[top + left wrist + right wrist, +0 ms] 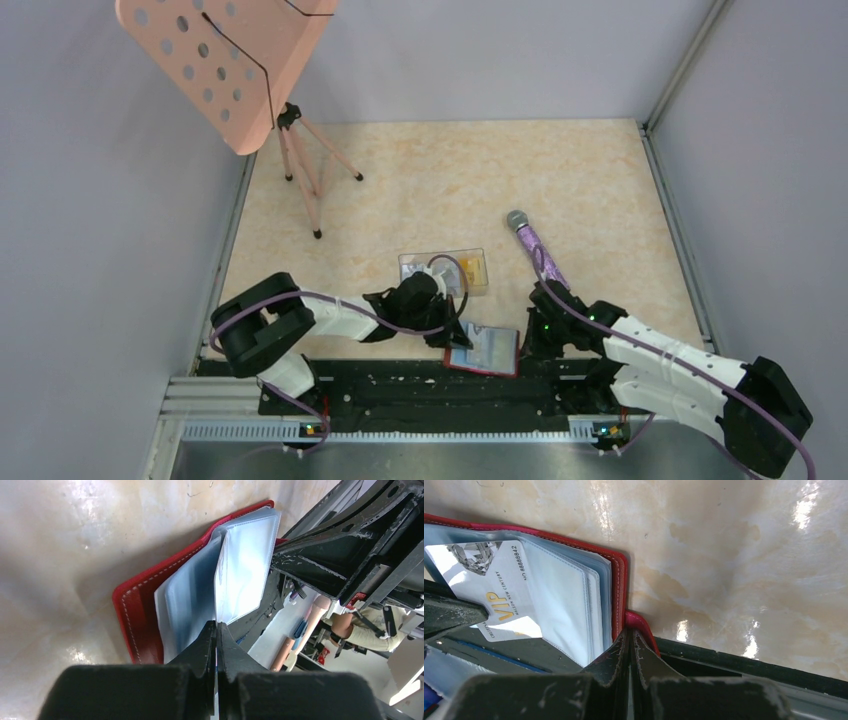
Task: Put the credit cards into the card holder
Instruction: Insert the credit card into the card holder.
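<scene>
Table [450, 170]: pale marbled top with grey walls on three sides and a black rail [420, 385] along its near edge.
Card holder [495, 352]: red and lying open at the near edge of the table, partly over the black rail, between the two hands. Its clear sleeves [569, 600] are fanned upward.
Left hand [216, 630]: fingers pressed together. Their tips pinch the near edge of a pale card [499, 587] over the left part of the open holder.
Pale card: white-blue, with "VIP" in gold and a number printed on it. It lies slanted across the sleeves, and part of one edge is hidden by a left finger. I cannot tell whether it is inside a sleeve.
Right hand [629, 637]: fingers pressed together, pinching the red cover at the holder's right edge.
Other cards: yellow cards [473, 268] lie in the right end of a clear box [420, 267], just beyond the left hand.
Microphone [532, 243]: purple handle and grey head, lying on the table beyond the right hand.
Music stand [225, 60]: pink perforated tray on a tripod, at the far left corner.
</scene>
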Controlling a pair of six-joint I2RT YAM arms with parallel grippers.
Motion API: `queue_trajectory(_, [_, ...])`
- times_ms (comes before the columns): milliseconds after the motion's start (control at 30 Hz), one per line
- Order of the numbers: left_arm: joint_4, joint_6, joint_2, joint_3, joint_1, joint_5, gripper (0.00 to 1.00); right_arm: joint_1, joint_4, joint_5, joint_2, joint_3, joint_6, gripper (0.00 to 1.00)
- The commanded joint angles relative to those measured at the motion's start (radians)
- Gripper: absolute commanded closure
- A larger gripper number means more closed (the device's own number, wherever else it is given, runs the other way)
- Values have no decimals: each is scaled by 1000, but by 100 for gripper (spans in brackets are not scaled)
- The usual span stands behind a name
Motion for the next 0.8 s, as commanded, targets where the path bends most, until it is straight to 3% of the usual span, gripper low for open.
queue_trajectory(0, [-16,-52,-54,-35,-14,-67,100,1,56,-9,12,-32,0,100])
queue_trajectory(300, [10,-129,-31,-39,-36,-95,100,1,64,-10,7,-34,0,100])
queue_trajectory(767, [107,-102,24,-44,-42,24,100,1,83,-32,-33,-24,-26,100])
